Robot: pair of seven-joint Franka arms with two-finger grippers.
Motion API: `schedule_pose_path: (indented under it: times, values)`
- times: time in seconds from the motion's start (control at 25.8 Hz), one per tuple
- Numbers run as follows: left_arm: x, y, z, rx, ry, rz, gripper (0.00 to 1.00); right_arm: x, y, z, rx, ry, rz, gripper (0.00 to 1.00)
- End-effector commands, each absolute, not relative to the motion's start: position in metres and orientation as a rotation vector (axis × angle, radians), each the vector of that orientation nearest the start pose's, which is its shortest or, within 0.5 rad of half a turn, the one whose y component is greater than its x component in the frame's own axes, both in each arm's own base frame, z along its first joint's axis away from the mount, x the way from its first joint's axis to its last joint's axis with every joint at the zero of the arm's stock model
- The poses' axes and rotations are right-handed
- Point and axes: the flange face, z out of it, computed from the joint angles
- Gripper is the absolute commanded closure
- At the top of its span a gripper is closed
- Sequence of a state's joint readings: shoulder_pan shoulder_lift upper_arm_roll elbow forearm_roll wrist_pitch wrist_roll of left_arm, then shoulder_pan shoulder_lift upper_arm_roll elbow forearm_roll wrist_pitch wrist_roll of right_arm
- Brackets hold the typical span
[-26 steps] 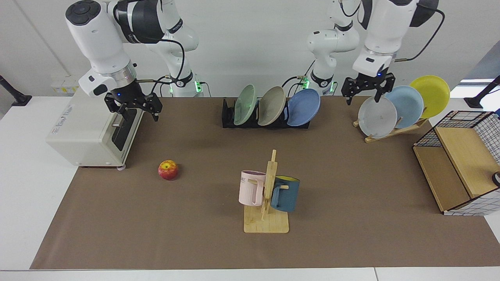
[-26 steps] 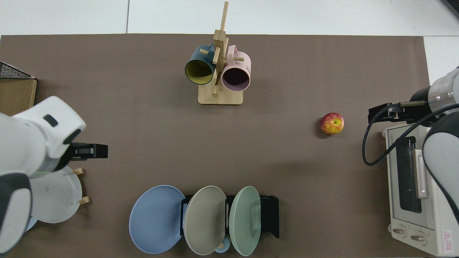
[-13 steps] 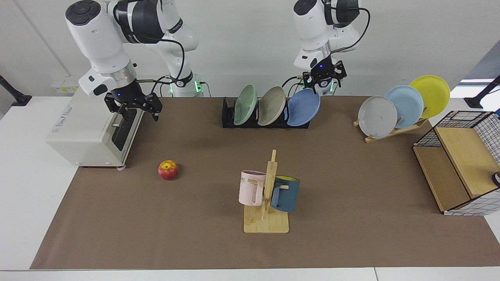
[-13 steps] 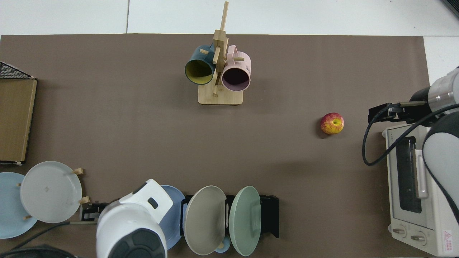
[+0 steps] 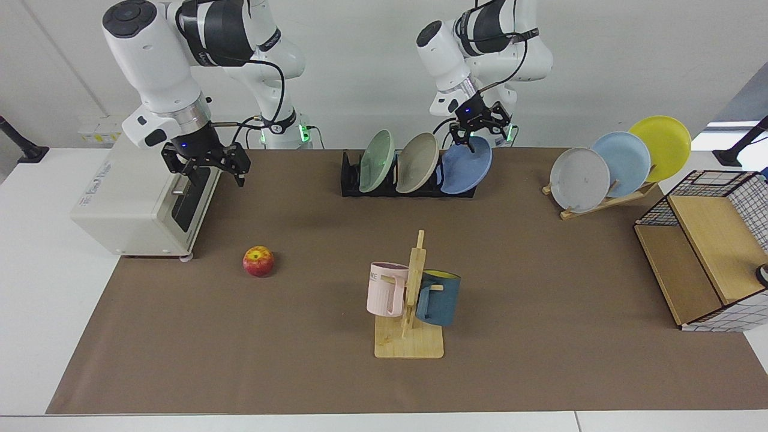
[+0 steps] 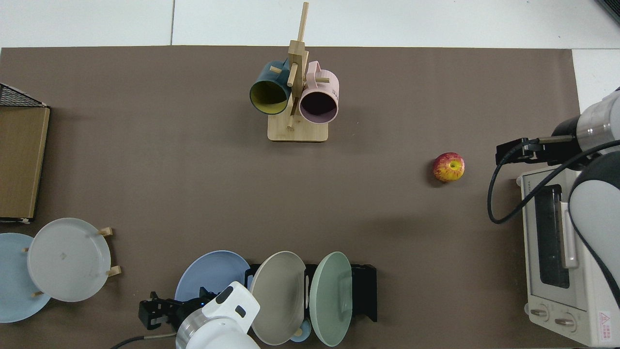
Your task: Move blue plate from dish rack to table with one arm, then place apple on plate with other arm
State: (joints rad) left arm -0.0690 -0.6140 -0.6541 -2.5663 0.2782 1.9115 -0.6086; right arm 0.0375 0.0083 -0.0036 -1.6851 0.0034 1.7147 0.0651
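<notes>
1. Since a second ago your left gripper [image 5: 478, 131] has been travelling from the wooden plate stand [image 5: 603, 201] over to the dish rack [image 5: 354, 177]; it is now hovering at the top rim of the blue plate [image 5: 467, 166], fingers spread apart and gripping nothing.
2. You are seeing the blue plate leaning in the rack's end slot, beside the beige plate [image 5: 418, 162] and the green plate [image 5: 377, 161].
3. From above, that gripper [image 6: 156, 312] is sitting over the lower left edge of the blue plate [image 6: 206, 276].
4. Your apple [image 5: 258, 261] is lying on the brown mat of the table [image 5: 36, 288], well apart from the rack.
5. Your right gripper [image 5: 207, 165] is waiting over the front of the toaster oven [image 5: 129, 204], fingers released and holding nothing.
6. Nearer the camera, the mug tree [image 5: 411, 300] is carrying a pink mug [image 5: 386, 289] and a dark blue mug [image 5: 439, 298].
</notes>
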Motion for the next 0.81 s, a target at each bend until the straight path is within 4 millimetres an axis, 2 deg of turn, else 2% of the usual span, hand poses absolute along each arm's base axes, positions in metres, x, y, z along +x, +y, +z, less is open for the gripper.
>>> schedule_pose_path:
  times: [0.0,0.31,0.54,0.66,0.77]
  values:
    - [0.297,-0.218,0.420,-2.561,0.050,-0.294,0.00,0.576,0.013,0.589,-3.136,0.029,-0.101,0.00]
    - [0.307,-0.211,0.408,-2.615,-0.008,-0.231,0.00,0.617,0.007,0.592,-3.137,0.048,-0.060,0.00]
    - [0.310,-0.211,0.400,-2.630,0.017,-0.201,0.01,0.623,0.016,0.581,-3.139,0.067,-0.055,0.00]
    - [0.311,-0.209,0.397,-2.636,0.023,-0.188,0.08,0.629,0.023,0.568,-3.129,0.090,-0.083,0.00]
    - [0.310,-0.207,0.394,-2.630,0.064,-0.170,0.17,0.630,0.025,0.539,-3.115,0.199,-0.134,0.00]
